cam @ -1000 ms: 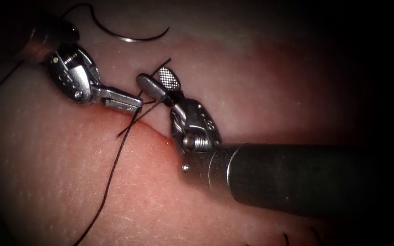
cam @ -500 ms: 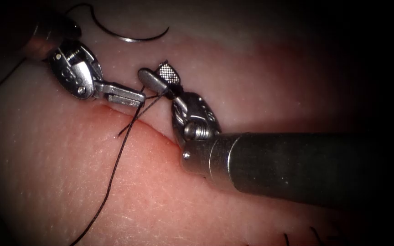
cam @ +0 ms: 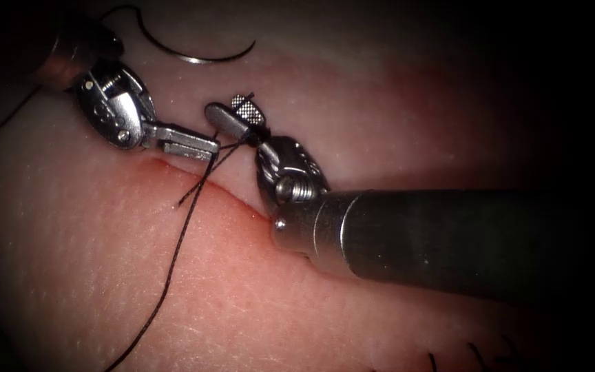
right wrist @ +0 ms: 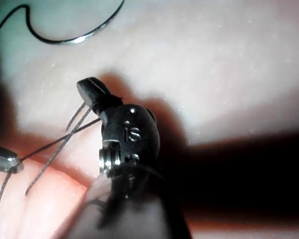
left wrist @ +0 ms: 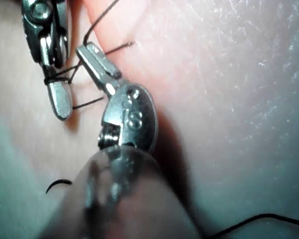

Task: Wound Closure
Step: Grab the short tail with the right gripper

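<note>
Right tool (cam: 242, 117): dark cylindrical shaft, silver collar, screw; crosshatched jaw face. Left tool (cam: 197, 146): rounded steel wrist, slim jaws.

Tissue (cam: 194, 275) carries everything here: pale skin surface, pinker toward the cut (cam: 232, 196), which runs diagonally across it with red fluid (cam: 253, 212) along its edge. Needle (cam: 194, 55) lies free on the tissue surface, on the far side of the cut, not in the tissue. Thread (cam: 173, 258) trails from the cut across the near tissue. Short cut ends of thread (cam: 473, 357) stand near the lower edge.
</note>
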Controlling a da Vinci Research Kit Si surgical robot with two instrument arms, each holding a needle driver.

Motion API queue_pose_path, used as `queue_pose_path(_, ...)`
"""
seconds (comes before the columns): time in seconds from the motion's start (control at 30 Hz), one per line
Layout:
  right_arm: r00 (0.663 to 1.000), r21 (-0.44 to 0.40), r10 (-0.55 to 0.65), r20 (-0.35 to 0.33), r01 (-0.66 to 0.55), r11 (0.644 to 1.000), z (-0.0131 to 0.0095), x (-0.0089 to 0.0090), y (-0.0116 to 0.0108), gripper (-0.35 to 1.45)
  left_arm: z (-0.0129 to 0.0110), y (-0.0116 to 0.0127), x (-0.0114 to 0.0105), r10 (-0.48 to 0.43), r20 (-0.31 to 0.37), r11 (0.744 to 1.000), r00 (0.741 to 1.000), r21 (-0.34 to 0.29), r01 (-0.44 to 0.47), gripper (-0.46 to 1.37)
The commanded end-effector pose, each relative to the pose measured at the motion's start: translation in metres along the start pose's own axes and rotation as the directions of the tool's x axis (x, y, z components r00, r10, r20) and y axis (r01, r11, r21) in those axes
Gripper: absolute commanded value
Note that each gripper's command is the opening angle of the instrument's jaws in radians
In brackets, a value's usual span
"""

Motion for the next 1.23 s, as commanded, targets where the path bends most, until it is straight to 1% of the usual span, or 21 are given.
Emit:
queue_pose_path(0.03, 1.0, 0.006, -0.004, 0.003, 0.004, 1.0, -0.0001, 0.0005, -0.0003, -0.35, 0.0, 0.0001, 0.0, 0.0, 0.001, 1.0, 1.0, -0.006, 0.0, -0.35)
queue_pose_path(0.1, 1.0, -0.004, 0.001, -0.018, -0.001, 1.0, -0.0001, 0.0011, -0.0009, -0.35, 0.0, 0.0001, -0.0001, 0.001, 0.001, 1.0, 1.0, -0.006, -0.001, -0.35)
queue_pose_path(0.2, 1.0, -0.008, 0.004, -0.022, -0.004, 1.0, -0.0002, 0.0014, -0.0015, -0.35, 0.0, 0.0002, -0.0001, -0.004, 0.001, 1.0, 1.0, -0.007, 0.004, -0.35)
queue_pose_path(0.9, 1.0, 0.015, -0.017, 0.0, 0.017, 1.0, -0.0004, 0.0007, -0.0024, -0.35, 0.0, 0.0003, -0.0002, -0.002, 0.001, 1.0, 1.0, -0.007, 0.002, -0.35)
queue_pose_path(1.23, 1.0, 0.024, -0.025, -0.009, 0.025, 0.999, -0.0006, 0.0009, -0.003, -0.35, 0.0, 0.0003, -0.0002, -0.002, 0.001, 1.0, 1.0, -0.007, 0.002, -0.35)
